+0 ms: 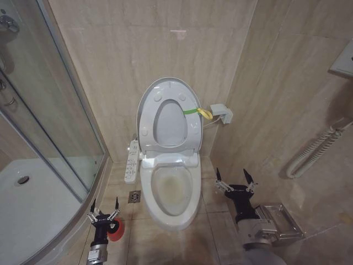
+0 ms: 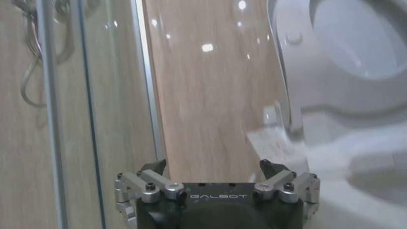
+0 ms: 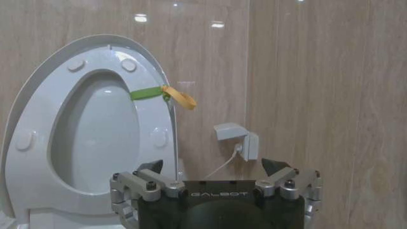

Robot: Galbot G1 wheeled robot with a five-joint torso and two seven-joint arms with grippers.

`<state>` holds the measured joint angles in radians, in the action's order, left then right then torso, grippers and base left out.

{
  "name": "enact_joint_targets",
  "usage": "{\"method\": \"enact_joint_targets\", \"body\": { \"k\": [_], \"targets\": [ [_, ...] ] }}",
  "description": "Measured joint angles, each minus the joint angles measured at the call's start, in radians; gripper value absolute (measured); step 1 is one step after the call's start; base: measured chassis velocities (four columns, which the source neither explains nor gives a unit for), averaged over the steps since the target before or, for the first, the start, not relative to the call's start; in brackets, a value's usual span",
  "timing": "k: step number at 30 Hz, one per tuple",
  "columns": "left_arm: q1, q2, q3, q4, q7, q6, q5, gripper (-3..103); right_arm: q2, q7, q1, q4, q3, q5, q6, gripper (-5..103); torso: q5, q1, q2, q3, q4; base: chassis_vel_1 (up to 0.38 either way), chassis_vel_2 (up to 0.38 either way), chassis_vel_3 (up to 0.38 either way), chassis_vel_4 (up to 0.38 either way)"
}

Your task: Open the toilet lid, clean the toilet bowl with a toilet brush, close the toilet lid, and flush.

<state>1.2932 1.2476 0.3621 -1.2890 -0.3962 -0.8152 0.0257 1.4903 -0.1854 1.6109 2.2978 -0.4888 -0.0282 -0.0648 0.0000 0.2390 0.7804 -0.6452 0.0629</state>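
- We see a glass shower enclosure [image 1: 49, 110] at the left.
- We see a floor drain [image 1: 134, 196] set in the tiles.
- We see a white wall socket [image 1: 222, 114] and a coiled hose [image 1: 314, 149] at the right.

Toilet lid [image 1: 165, 91] upright; stained toilet bowl [image 1: 171, 190] uncovered.

One bowl [image 1: 172, 194] sits at the middle. One lid [image 1: 148, 98] stands raised behind the bowl, with one seat [image 1: 193, 128] up against it, and one green-yellow band [image 1: 194, 111] hangs at the lid's right edge. Left of the bowl: one remote panel [image 1: 131, 160], one floor drain [image 1: 134, 196], one red cup [image 1: 116, 229]. Two grippers flank the bowl (left [image 1: 105, 213], right [image 1: 235, 178]), both open and empty.
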Motion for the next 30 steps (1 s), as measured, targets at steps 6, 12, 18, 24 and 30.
{"method": "enact_joint_targets", "body": {
  "k": [6,12,18,24,30],
  "targets": [
    [0.081,-0.009,0.056,-0.196,-0.019,0.057,-0.021,97,0.000,0.000,0.000,0.000,0.000,0.000,0.000,100,0.0000,0.000,0.000,0.000,-0.0001,0.000,0.000,0.000,0.000],
    [0.125,-0.017,0.100,-0.317,-0.021,0.102,-0.015,97,0.000,0.000,0.000,0.000,0.000,0.000,0.000,100,0.0000,0.000,0.000,0.000,0.0001,0.000,0.000,0.000,0.000],
    [0.200,-0.021,0.154,-0.510,-0.002,0.180,0.025,97,0.000,0.000,0.000,0.000,0.000,0.000,0.000,100,0.0001,0.000,0.000,0.000,0.0001,0.000,0.000,0.000,0.000],
    [0.269,-0.007,0.152,-0.633,0.005,0.251,0.057,97,0.000,0.000,0.000,0.000,0.000,0.000,0.000,100,0.0001,0.000,0.000,0.000,-0.0001,0.000,0.000,0.000,0.000],
    [0.347,0.015,0.156,-0.737,0.010,0.350,0.041,97,0.000,0.000,0.000,0.000,0.000,0.000,0.000,100,0.0000,0.000,0.000,0.000,0.0001,0.000,0.000,0.000,0.000]
  ]
}}
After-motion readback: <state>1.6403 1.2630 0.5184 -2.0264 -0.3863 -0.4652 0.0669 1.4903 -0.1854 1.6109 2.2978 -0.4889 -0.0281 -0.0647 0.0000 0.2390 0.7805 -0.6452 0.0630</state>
